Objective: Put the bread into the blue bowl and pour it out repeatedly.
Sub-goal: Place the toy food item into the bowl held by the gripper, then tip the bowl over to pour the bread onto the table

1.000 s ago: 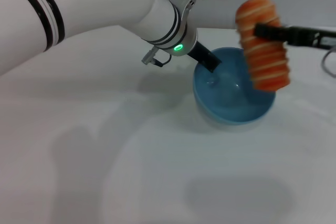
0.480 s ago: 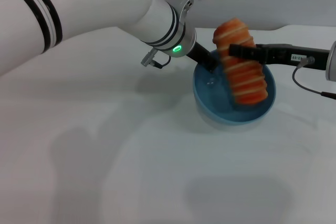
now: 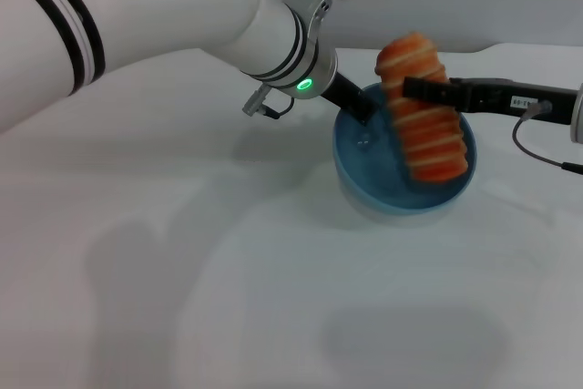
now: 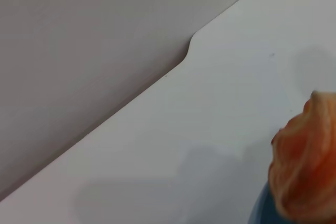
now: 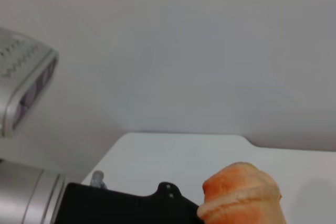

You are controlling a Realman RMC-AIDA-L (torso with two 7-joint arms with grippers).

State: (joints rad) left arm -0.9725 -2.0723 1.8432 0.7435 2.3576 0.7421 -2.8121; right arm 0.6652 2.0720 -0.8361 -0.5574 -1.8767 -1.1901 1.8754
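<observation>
The bread (image 3: 424, 116), orange-brown with pale stripes, stands steeply tilted with its lower end inside the blue bowl (image 3: 372, 170). My right gripper (image 3: 421, 90) reaches in from the right and is part open around the loaf's upper half. At the bowl's far-left rim my left gripper (image 3: 361, 109) is shut on the wall, one black finger inside. The left wrist view shows the bread (image 4: 305, 166) rising over a sliver of the bowl's rim (image 4: 260, 211). In the right wrist view only the bread's top end (image 5: 241, 195) shows.
The bowl sits on a white table (image 3: 228, 252) whose far edge (image 3: 519, 45) runs just behind it. A thin cable (image 3: 537, 148) hangs off the right arm. The big white left arm (image 3: 164, 15) spans the upper left.
The right gripper carried the bread left and down from above the bowl's right rim into the bowl. Over the last half second it hardly moved. The left gripper stayed on the rim.
</observation>
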